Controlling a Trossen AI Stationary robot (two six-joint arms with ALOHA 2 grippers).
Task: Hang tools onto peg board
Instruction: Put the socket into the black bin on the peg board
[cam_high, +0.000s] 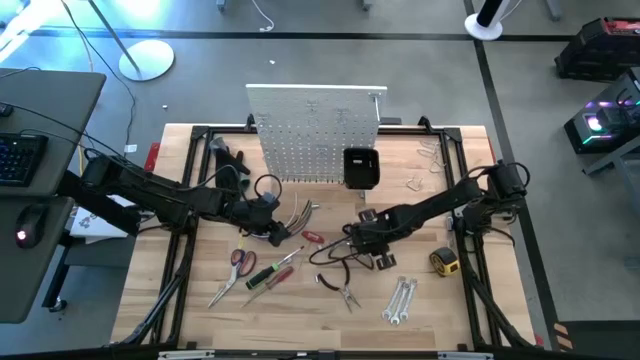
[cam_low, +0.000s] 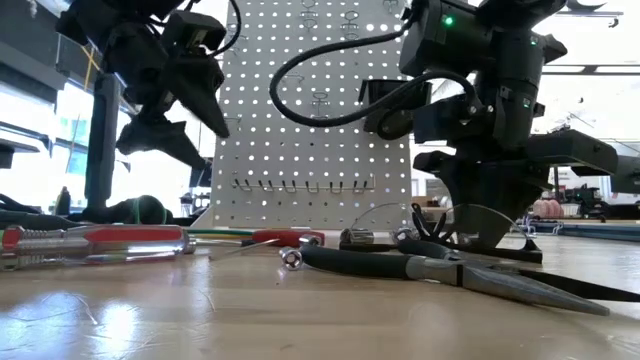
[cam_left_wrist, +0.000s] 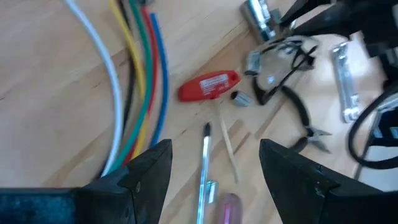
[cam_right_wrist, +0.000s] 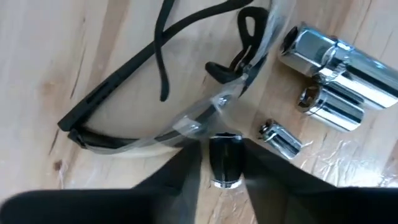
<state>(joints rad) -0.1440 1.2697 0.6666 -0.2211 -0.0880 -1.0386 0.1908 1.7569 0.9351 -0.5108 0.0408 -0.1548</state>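
Right wrist view puts the right gripper (cam_right_wrist: 225, 163) low over the wood, its dark fingers drawn in on a small chrome socket (cam_right_wrist: 225, 160) standing between them. Just past the fingertips lie clear safety glasses with black arms (cam_right_wrist: 177, 121); beside those sit another small chrome socket (cam_right_wrist: 281, 138) and larger chrome sockets (cam_right_wrist: 336, 81). Out to the side, the left gripper (cam_left_wrist: 214, 168) hangs with its jaws spread wide and empty over a steel-shafted screwdriver (cam_left_wrist: 204, 163). Behind both stands the white perforated peg board (cam_high: 318, 135), well apart.
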